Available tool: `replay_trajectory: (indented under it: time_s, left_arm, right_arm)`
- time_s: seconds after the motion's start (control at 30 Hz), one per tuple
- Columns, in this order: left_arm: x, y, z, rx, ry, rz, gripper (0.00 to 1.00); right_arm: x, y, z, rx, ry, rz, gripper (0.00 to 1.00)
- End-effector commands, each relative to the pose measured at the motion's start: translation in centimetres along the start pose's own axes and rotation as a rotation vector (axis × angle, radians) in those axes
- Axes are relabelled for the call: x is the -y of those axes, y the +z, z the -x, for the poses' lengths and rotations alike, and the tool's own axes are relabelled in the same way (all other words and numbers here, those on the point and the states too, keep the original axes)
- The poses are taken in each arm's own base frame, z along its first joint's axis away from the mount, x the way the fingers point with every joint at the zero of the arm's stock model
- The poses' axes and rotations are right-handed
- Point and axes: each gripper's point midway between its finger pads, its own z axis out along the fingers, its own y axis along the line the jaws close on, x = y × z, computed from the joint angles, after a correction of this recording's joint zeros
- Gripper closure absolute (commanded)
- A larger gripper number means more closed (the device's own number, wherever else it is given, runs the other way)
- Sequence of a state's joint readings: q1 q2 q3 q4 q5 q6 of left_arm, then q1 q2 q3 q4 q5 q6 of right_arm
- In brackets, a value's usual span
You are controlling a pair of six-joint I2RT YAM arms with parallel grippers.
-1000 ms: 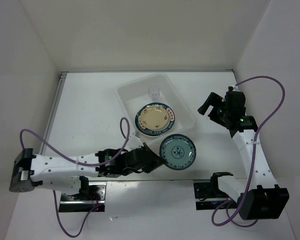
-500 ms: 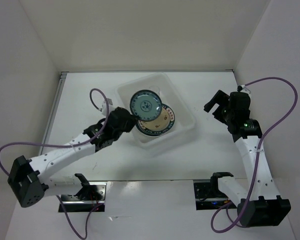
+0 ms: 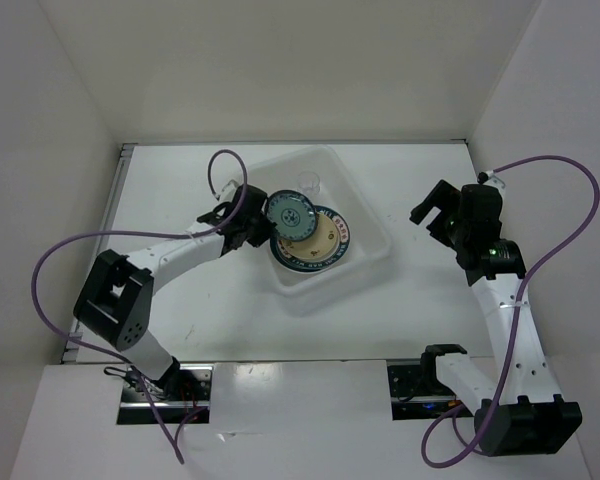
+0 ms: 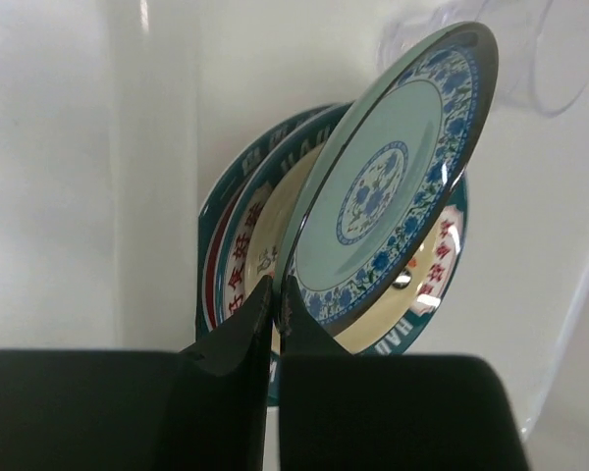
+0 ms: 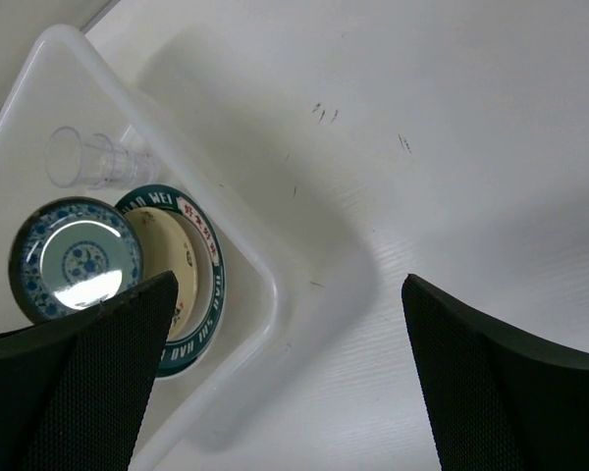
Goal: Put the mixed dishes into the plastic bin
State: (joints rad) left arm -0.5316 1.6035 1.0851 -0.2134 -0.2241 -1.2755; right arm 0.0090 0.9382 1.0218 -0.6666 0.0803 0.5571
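Plastic bin [image 3: 256, 190]: one clear cup [image 3: 308, 182], one cream plate [image 3: 326, 240], maybe second beneath; left fingers [image 4: 241, 336] pinch blue plate [image 4: 393, 196]; right fingers [image 5: 79, 392] spread.

White tabletop [image 3: 230, 310], matte, takes up the whole floor of the cell. Three plain white panels box it in: left wall [image 3: 40, 180], far wall [image 3: 280, 70], right wall [image 3: 560, 100]. The side panels splay outward toward the near side. A metal strip [image 3: 108, 225] runs along the table's left edge, at the foot of the left wall. On the near side, a white ledge [image 3: 300, 420] sits past the table edge. Light is diffuse and shadows are soft. The right wrist view shows a few small dark scuff marks [image 5: 324, 112] on the tabletop.
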Motion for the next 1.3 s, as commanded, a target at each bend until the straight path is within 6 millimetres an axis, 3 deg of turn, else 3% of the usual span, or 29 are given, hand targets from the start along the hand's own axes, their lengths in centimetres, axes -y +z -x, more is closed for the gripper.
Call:
replay_trajectory:
  time_s: [0.0, 0.23, 0.33, 0.4, 0.57, 0.63, 0.67, 0.73, 0.77, 0.83, 0.87, 0.93, 1.0, 1.03, 1.07, 1.13, 1.17, 1.27]
  left_arm:
    - [2.0, -0.3, -0.9, -0.071, 0.039, -0.053, 0.97]
    - [0.9, 0.5, -2.6, -0.146, 0.014, -0.015, 0.82]
    - [0.4, 0.7, -3.3, -0.176, 0.001, -0.004, 0.65]
    - [0.5, 0.6, -3.5, -0.186, 0.001, -0.008, 0.59]
    - [2.6, -1.2, -1.3, -0.121, 0.018, -0.042, 0.39]
    - [4.0, -2.8, 0.6, -0.055, 0.055, -0.081, 0.25]
    - [5.3, -4.6, 1.9, -0.010, 0.060, -0.128, 0.23]
    - [5.2, -6.3, 3.3, 0.048, 0.084, -0.131, 0.12]
    - [6.1, -8.4, 4.4, 0.087, 0.105, -0.178, 0.01]
    - [5.7, -10.4, 5.7, 0.132, 0.103, -0.186, 0.01]
    - [5.8, -12.3, 6.6, 0.158, 0.097, -0.217, 0.01]
    - [4.5, -13.5, 6.9, 0.169, 0.088, -0.217, 0.01]
    - [4.4, -16.7, 7.8, 0.220, 0.078, -0.279, 0.01]
    - [3.6, -17.3, 7.8, 0.236, 0.073, -0.281, 0.01]
    - [3.4, -19.9, 9.0, 0.293, 0.056, -0.329, 0.01]
    - [2.5, -22.0, 10.0, 0.363, 0.074, -0.351, 0.01]
    - [2.0, -24.0, 10.5, 0.405, 0.074, -0.379, 0.01]
    - [-0.7, -26.5, 11.4, 0.493, 0.114, -0.365, 0.01]
  right_arm:
    - [-0.2, -0.5, 1.1, 0.047, -0.005, 0.000, 0.00]
    - [0.0, -0.3, 0.8, 0.039, -0.015, -0.006, 0.00]
    - [-0.1, -0.3, 1.0, 0.047, -0.014, -0.001, 0.00]
    - [-0.1, -0.3, 1.0, 0.047, -0.014, -0.001, 0.00]
    - [-0.1, -0.3, 1.0, 0.047, -0.014, -0.001, 0.00]
    - [-0.3, -0.5, 1.3, 0.054, -0.013, 0.005, 0.00]
    - [-0.5, -0.6, 1.6, 0.062, -0.021, 0.009, 0.00]
    - [-0.5, -0.8, 1.7, 0.061, -0.021, 0.008, 0.00]
    - [-0.7, -1.0, 2.1, 0.068, -0.020, 0.014, 0.00]
    - [-0.7, -1.4, 2.0, 0.070, -0.020, 0.014, 0.00]
    - [-0.7, -1.4, 2.0, 0.070, -0.020, 0.014, 0.00]
    - [-0.5, -1.4, 1.8, 0.062, -0.021, 0.009, 0.00]
    - [-0.8, -1.8, 2.2, 0.077, -0.019, 0.019, 0.00]
    - [-0.8, -2.1, 2.4, 0.079, -0.028, 0.020, 0.00]
    - [-1.0, -2.4, 2.7, 0.081, -0.028, 0.022, 0.00]
    - [-1.3, -3.2, 2.9, 0.087, -0.038, 0.041, 0.00]
    - [-1.7, -4.0, 3.0, 0.089, -0.038, 0.066, 0.00]
    - [-2.2, -5.8, 2.8, 0.098, -0.061, 0.121, 0.00]
